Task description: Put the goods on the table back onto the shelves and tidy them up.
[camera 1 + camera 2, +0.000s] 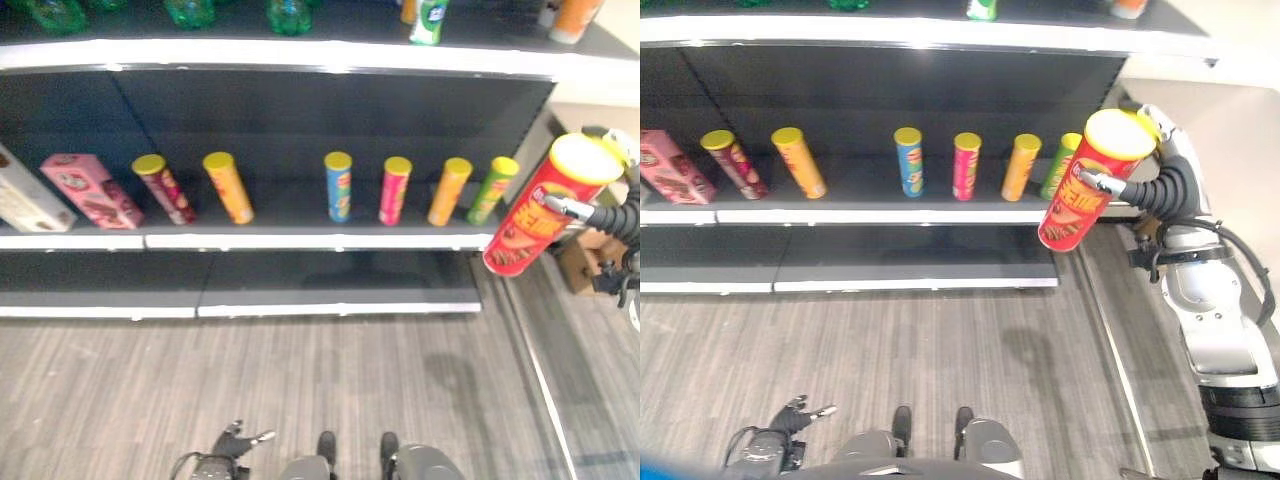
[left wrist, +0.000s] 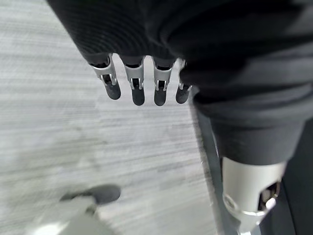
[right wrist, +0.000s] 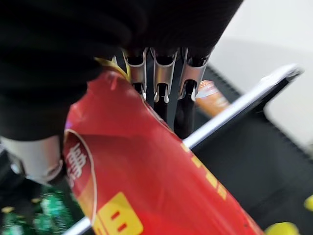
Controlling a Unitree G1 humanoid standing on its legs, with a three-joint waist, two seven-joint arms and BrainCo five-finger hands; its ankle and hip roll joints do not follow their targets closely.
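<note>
A tall red tube of crisps (image 1: 540, 205) with a pale yellow lid is held up in the air at the right of the scene, in front of the right end of the shelves. It tilts, with the lid end up and to the right and the base down and to the left. Its red side carries yellow lettering and a picture near the base. The robot's right hand (image 1: 1140, 186) is wrapped round the upper part of the tube, fingers (image 3: 161, 85) curled over one side and the thumb on the other, so the tube is clamped in its grip.

Behind the tube runs a dark shelf (image 1: 300, 238) with a white front edge. Standing on it in a row, from right to left, are a green tube (image 1: 491, 190), an orange tube (image 1: 448, 191), a pink tube (image 1: 393, 190), a blue tube (image 1: 338, 186), then after a gap a yellow-orange tube (image 1: 229, 187) and a dark red tube (image 1: 166, 189), all with yellow lids. Further left a pink box (image 1: 90, 190) and a white box (image 1: 25, 195) stand on the same shelf. The shelf above holds green bottles (image 1: 190, 12) and other small containers.

The left hand (image 1: 235, 440) hangs low at the near left, over grey wood-patterned floor (image 1: 300, 380), its fingers (image 2: 138, 88) straight, apart and holding nothing.
</note>
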